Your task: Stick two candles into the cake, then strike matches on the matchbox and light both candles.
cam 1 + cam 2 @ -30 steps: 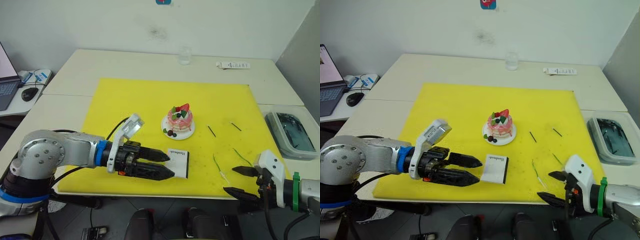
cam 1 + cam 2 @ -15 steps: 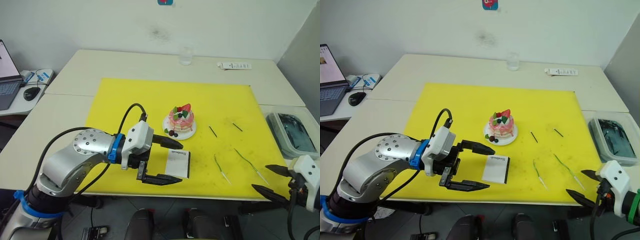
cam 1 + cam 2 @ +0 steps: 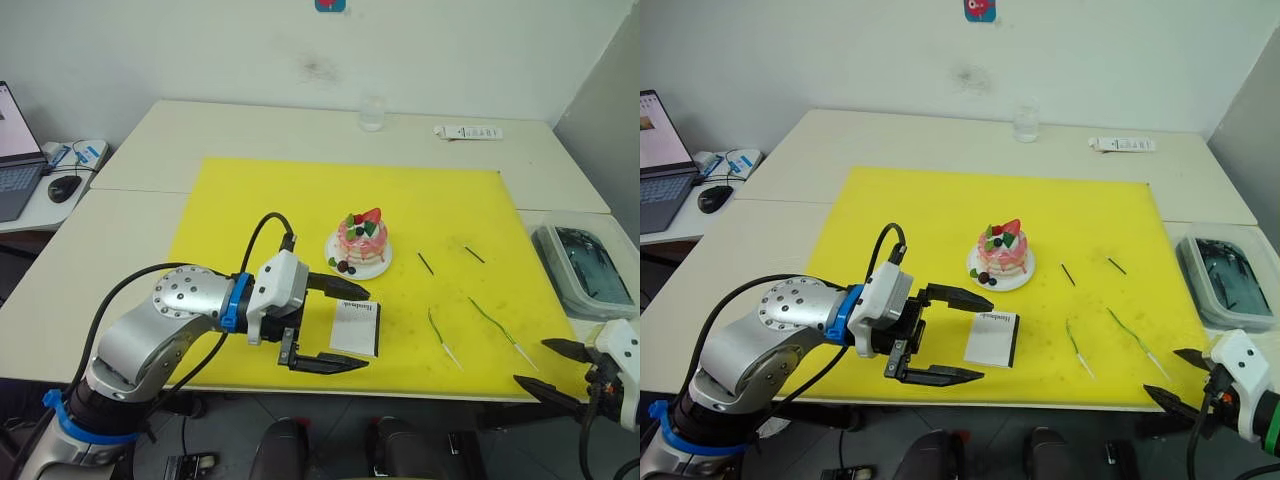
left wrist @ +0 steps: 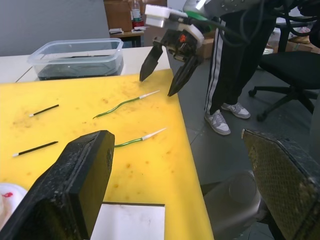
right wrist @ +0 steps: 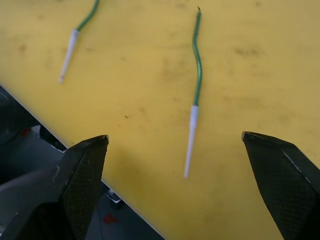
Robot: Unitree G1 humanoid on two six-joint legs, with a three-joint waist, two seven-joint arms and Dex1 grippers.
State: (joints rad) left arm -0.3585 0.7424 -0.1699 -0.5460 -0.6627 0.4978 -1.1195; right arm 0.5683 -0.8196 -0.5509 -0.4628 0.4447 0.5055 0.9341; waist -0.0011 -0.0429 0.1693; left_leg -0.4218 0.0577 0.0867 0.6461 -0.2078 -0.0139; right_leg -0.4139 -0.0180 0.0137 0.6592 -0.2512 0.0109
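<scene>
While the left gripper (image 3: 345,328) hovers with its two black fingers spread wide and nothing between them, the matchbox (image 3: 356,328) lies flat on the yellow mat (image 3: 260,200) just beside those fingertips, a little below the middle of the head view. One finger reaches above the box's upper edge and the other below its lower edge; neither touches it.

Just above the matchbox, near the middle of the frame, stands the cake (image 3: 360,240) on its white plate (image 3: 335,262), with no candle in it. To the right of the cake lie the two matches (image 3: 424,263), well apart from each other.

Lower right on the mat lie the two candles (image 3: 441,337), the second candle (image 3: 498,327) nearer the mat's right edge, pale tips pointing toward the near edge.

At the lower right corner, the right gripper (image 3: 560,370) reaches over the mat's near right corner, fingers wide apart and empty. In the right wrist view the second candle sits between its spread fingers, beyond their tips.
</scene>
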